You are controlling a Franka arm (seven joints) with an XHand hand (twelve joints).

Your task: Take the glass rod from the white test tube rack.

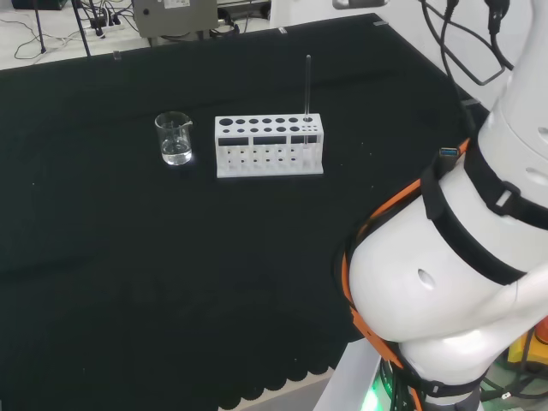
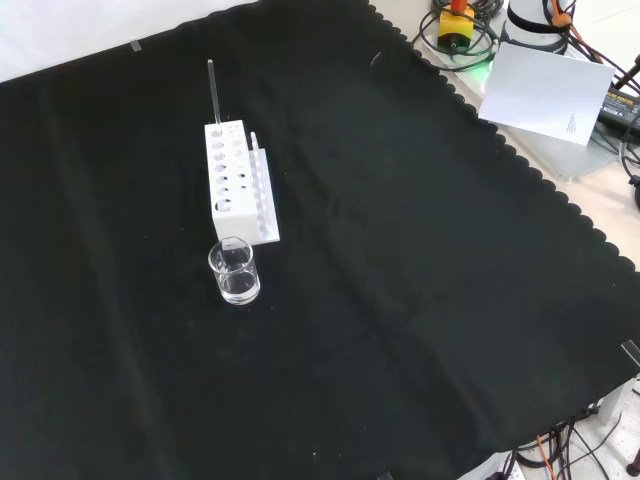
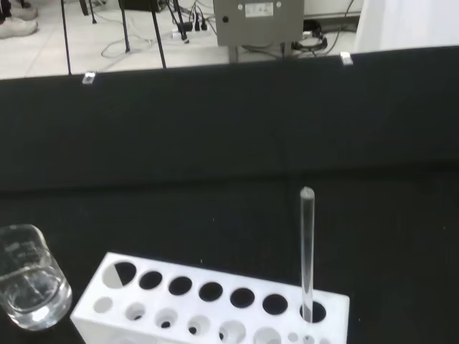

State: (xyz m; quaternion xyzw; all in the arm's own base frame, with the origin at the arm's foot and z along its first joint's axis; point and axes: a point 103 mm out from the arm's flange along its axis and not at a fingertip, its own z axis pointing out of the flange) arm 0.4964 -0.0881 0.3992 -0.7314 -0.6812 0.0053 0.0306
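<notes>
A white test tube rack (image 1: pixel 269 145) with two rows of round holes stands on the black cloth. A thin glass rod (image 1: pixel 308 90) stands upright in the hole at the rack's right end in the head view. In the front view the rod (image 2: pixel 212 92) rises from the rack's (image 2: pixel 238 183) far end. The wrist view looks at the rack (image 3: pixel 215 304) from close by, with the rod (image 3: pixel 307 251) upright in its end hole. The arm's white links (image 1: pixel 462 248) stand at the head view's right.
A small clear glass beaker (image 1: pixel 175 139) with a little clear liquid stands left of the rack in the head view, nearer than the rack in the front view (image 2: pixel 234 271). The cloth's scalloped edge (image 2: pixel 520 160) runs along the front view's right, with cables and a white box beyond.
</notes>
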